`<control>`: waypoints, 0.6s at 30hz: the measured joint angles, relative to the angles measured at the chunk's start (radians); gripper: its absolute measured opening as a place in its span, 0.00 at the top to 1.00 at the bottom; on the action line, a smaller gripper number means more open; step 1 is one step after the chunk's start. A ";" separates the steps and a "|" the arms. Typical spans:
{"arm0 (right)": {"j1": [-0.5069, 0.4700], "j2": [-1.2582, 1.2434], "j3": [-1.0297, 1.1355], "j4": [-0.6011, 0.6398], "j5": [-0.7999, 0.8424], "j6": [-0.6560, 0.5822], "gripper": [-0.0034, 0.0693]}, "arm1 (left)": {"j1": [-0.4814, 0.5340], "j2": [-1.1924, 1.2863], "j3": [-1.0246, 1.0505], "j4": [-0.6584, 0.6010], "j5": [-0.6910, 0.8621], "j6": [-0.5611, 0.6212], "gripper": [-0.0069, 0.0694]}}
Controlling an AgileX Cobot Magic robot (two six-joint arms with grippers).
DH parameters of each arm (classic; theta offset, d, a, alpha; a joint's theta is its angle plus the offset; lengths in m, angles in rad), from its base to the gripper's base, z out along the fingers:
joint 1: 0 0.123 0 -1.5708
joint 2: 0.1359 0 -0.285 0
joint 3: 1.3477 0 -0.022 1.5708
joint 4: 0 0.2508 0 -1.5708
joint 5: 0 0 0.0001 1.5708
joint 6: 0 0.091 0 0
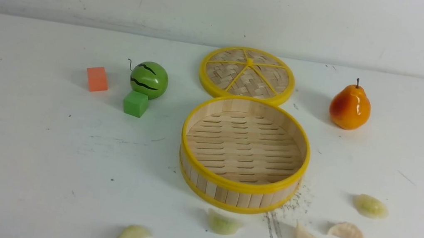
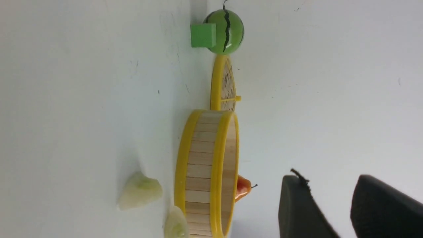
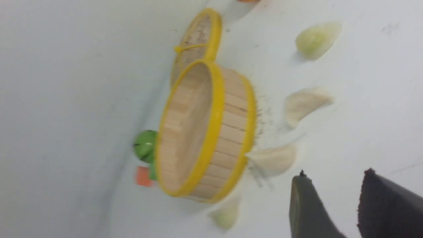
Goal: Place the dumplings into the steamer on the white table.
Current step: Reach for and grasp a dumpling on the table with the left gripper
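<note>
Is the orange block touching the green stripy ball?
Apart. The front view shows a strip of bare white table between the orange block and the green stripy ball.

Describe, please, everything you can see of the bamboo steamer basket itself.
The steamer is a round, shallow basket that looks like bamboo: pale vertical slats form the wall, offset slats with gaps form the floor, and yellow hoops bind top and bottom. It stands upright, open and empty, near the middle of the white table. Its lid lies flat just behind; whether they touch is unclear. The nearest dumpling lies outside, close to its front base.
</note>
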 joint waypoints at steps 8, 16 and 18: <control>0.000 0.000 0.000 0.056 -0.100 -0.052 0.62 | 0.000 0.000 -0.092 -0.032 0.024 0.268 0.60; 0.000 0.003 -0.120 0.060 -0.175 -0.374 0.62 | 0.000 0.083 -0.385 0.091 0.207 0.708 0.64; 0.000 0.039 -0.208 0.045 -0.180 -0.521 0.64 | 0.000 0.192 -0.474 0.178 0.286 0.730 0.71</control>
